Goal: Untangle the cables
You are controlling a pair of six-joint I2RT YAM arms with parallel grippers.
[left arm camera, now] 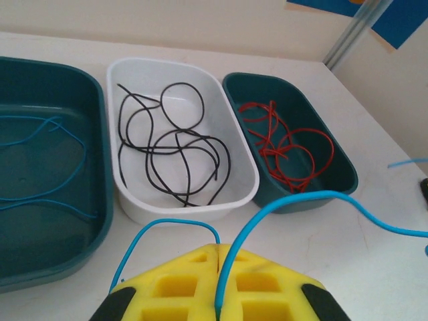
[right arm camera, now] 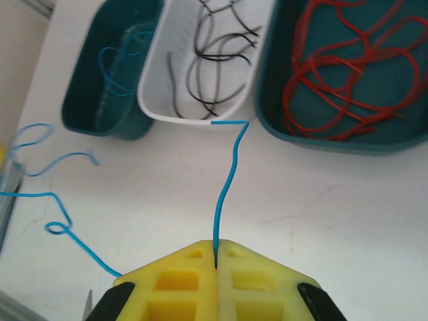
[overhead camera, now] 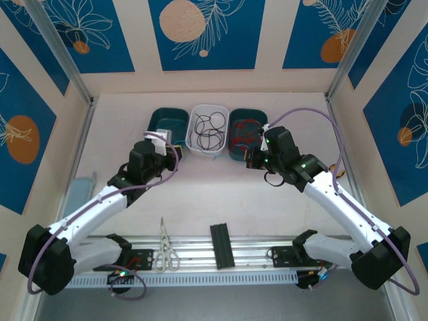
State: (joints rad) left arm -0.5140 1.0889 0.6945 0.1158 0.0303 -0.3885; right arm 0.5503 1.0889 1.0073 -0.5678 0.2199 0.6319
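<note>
At table's middle, before row of trays, both grippers pinching blue wire.
- Left gripper: yellow fingers pressing together on blue cable; strand arching up from fingertips and running off rightward over table.
- Right gripper: fingers likewise clamping blue strand; strand rising from tips toward white tray, kinked end lying near its rim.
- Whether both are holding same strand: cannot tell.
- More blue wire curling loose on table beside it.
- Trays: three, sitting side by side.
  - left teal tray holding blue cables;
  - white tray holding black cables;
  - right teal tray holding red cables.
- Strands per tray: tangled, uncountable.
</note>
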